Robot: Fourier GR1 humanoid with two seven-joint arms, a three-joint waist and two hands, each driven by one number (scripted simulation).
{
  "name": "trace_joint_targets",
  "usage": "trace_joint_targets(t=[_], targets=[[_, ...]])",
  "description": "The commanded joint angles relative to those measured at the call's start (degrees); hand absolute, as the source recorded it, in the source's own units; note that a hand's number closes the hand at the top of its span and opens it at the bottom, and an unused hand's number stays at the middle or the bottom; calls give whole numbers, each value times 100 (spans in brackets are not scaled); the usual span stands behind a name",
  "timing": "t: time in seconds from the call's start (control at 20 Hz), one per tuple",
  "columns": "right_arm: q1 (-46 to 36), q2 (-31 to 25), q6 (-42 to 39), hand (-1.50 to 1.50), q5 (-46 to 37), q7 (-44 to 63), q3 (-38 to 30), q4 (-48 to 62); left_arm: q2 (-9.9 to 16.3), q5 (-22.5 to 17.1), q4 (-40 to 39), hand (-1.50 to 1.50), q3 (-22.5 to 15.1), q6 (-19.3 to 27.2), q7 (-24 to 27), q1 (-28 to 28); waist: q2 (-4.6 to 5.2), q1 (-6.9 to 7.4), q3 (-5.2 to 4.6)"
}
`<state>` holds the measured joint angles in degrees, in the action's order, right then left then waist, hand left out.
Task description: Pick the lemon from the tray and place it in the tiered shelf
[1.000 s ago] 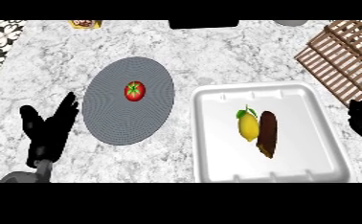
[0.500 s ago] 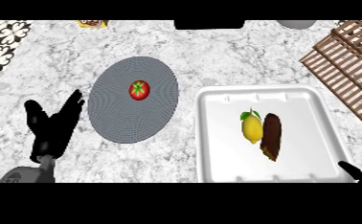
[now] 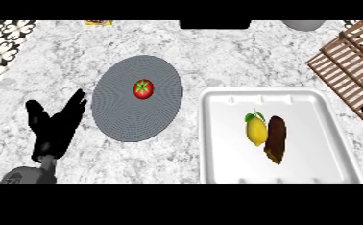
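Note:
A yellow lemon [image 3: 256, 129] with a green leaf lies in the white tray [image 3: 212, 123] at the lower right, touching a dark brown oblong item [image 3: 275, 140] on its right. The wooden slatted tiered shelf [image 3: 340, 65] shows at the right edge, beyond the tray. My left hand [image 3: 53, 125] stays open at the lower left, fingers up, beside the grey plate and far from the tray. My right hand shows nowhere in the head view.
A red tomato [image 3: 143, 88] sits on a round grey plate [image 3: 124, 118] left of the tray. A grey bowl [image 3: 305, 24] and a dark block [image 3: 214, 24] stand at the counter's far edge. Marble counter lies between plate, tray and shelf.
The right hand, seen at the right edge and then the lower right corner, has left the view. The scene has shifted slightly right. The left hand has barely moved.

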<state>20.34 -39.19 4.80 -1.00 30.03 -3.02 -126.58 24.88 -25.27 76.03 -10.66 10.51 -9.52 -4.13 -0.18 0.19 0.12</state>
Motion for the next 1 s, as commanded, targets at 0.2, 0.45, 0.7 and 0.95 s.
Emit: trace_joint_targets(t=[0.2,0.45,0.7,0.95], targets=[[-1687,40,340,-150,-1375,2972,1282,-286,-359,264,-174,0,-259,92,-83,8,58,152,-33],[-2876,357,89,-150,-2153,3911,1915,651,-343,199,-106,0,-137,-31,-225,-51,46,154,-25],[-3098,792,-220,-150,-2235,4122,2208,1286,-295,321,-53,0,-50,92,-377,-48,34,81,-18],[-4004,1151,-839,-150,-2298,4828,2417,1557,-271,314,-247,0,109,-31,-410,-232,31,57,-24]])
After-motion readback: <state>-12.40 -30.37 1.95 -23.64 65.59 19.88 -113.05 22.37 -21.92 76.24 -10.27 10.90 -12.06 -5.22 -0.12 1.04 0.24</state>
